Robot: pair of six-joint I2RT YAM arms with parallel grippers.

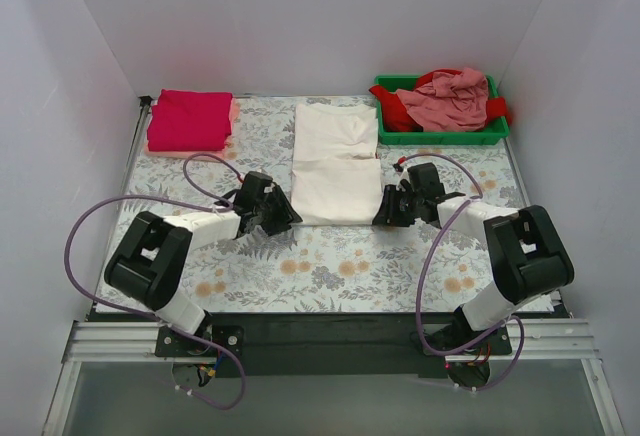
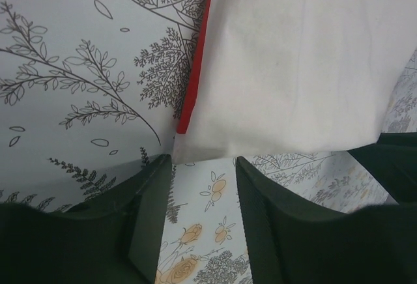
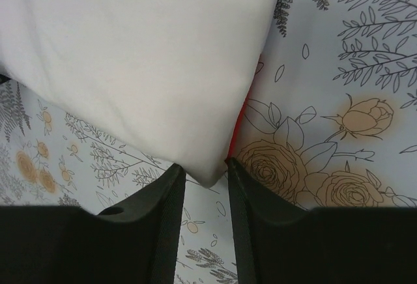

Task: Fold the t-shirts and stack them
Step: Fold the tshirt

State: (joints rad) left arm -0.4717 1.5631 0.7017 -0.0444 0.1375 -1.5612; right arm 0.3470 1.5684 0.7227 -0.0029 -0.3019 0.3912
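Note:
A white t-shirt lies partly folded, plain side up, in the middle of the table; a thin red edge shows beneath it in both wrist views. My left gripper is open at its near left corner, the cloth edge just ahead of the fingertips. My right gripper is open with the near right corner between its fingertips. A folded crimson t-shirt lies on a pale pink one at the far left. Crumpled red and dusty pink t-shirts fill the tray.
The green plastic tray stands at the far right. The floral table cover spans the table. White walls close in the left, right and back sides. Purple cables loop beside both arms.

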